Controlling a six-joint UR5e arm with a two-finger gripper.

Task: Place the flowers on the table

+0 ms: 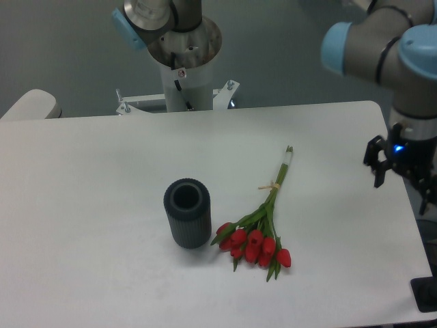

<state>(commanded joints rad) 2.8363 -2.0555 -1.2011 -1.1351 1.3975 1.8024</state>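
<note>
The gripper (403,179) is seen near the right edge of the table (89,205), its fingers spread apart and nothing held, well apart from the flowers (259,229). The flowers are laid flat on the table just right of the vase (187,213), blooms toward the camera, stems pointing away. Little risk is judged to remain, unless the vase, upright with nothing visible inside, were knocked by a careless sweep of the arm.
</note>
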